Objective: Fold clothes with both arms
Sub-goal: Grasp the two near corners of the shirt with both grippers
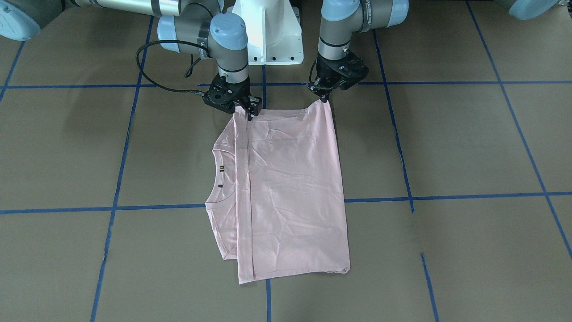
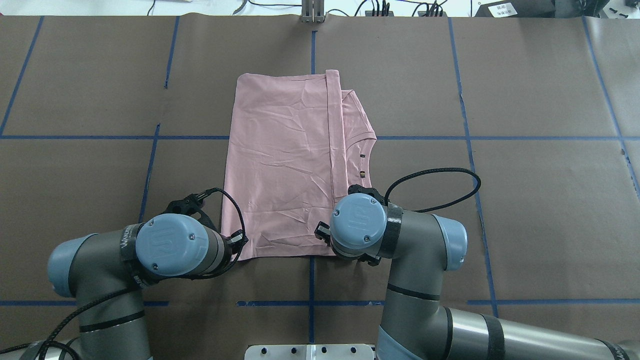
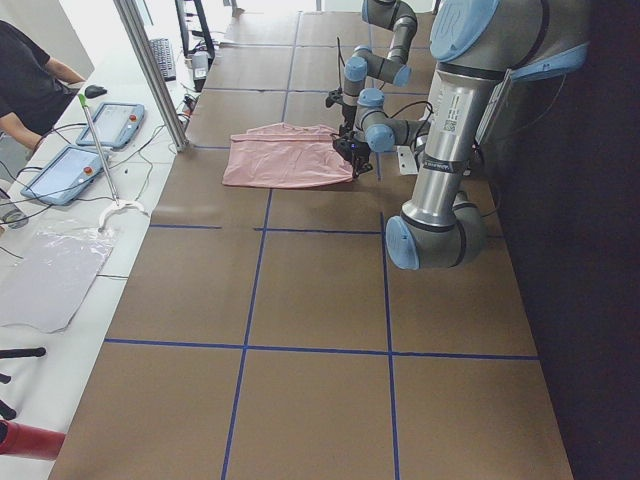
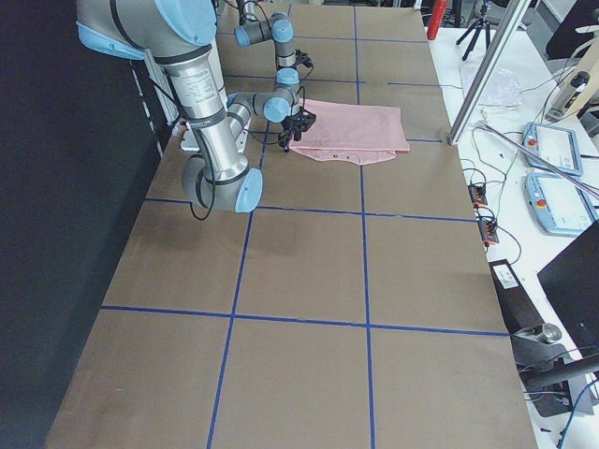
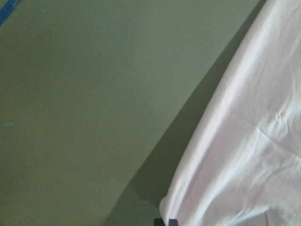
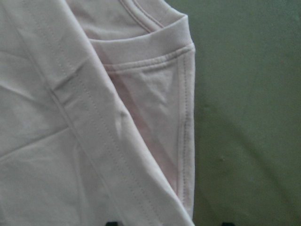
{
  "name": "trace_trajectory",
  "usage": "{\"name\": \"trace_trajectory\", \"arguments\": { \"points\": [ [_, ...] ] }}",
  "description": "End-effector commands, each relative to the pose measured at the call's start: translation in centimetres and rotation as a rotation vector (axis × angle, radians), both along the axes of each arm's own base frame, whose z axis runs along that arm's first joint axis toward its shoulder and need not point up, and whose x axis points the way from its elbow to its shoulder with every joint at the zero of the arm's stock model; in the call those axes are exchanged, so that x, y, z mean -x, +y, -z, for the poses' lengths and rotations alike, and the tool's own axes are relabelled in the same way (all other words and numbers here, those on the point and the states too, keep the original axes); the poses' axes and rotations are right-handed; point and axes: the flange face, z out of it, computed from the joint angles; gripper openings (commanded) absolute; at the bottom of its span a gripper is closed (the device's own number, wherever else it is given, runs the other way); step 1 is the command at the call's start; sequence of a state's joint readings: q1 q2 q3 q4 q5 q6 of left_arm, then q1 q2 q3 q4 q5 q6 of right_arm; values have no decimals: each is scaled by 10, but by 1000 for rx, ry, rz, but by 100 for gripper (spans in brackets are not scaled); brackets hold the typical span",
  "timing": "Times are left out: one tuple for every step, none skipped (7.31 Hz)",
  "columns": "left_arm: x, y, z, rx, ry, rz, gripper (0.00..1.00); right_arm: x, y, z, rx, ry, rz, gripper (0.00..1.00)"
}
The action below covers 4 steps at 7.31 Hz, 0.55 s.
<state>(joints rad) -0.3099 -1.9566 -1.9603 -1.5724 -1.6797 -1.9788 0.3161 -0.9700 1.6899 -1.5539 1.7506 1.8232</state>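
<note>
Your landmark is the white pedestal base (image 1: 272, 31), which stands at the robot's edge of the table (image 2: 525, 200).

Just out from the base on the robot's left, the left pincer (image 1: 325, 96) is closed on one corner of the T-shirt (image 2: 285, 160). That corner is drawn up into a small peak at the fingertips. In the left wrist view the cloth's edge hangs off the surface over a broad shadow.

The T-shirt lies straight out from the base. It is a soft, pale pink knit folded into a tall rectangle and finely creased all over. A flat hem band (image 2: 333, 125) with double stitching runs away from the base along the fold. The ribbed round collar (image 2: 369, 142) peeks out beyond it on the robot's right.

Just out from the base on the robot's right, the right pincer (image 1: 250, 111) stands over the shirt's base-side edge where the hem band ends. In its wrist view you see two dark fingertips set apart at the frame's bottom, so it is open. The cloth corner lies flat between them.

The table is covered in matte brown paper crossed by blue tape lines (image 2: 75, 136). It runs on well past the shirt on both sides and on the side away from the base.
</note>
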Motion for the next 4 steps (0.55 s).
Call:
{"name": "trace_trajectory", "arguments": {
  "points": [
    [0,0,-1,1,-2,0,0,-3,1,1,-4,-4,5,0],
    [0,0,-1,1,-4,0,0,-3,1,1,-5,-4,4,0],
    [0,0,0,0,-3,1,0,-3,1,2,-4,-5,2,0],
    [0,0,-1,1,-4,0,0,-4,1,6,-4,-12,-3,0]
  ]
}}
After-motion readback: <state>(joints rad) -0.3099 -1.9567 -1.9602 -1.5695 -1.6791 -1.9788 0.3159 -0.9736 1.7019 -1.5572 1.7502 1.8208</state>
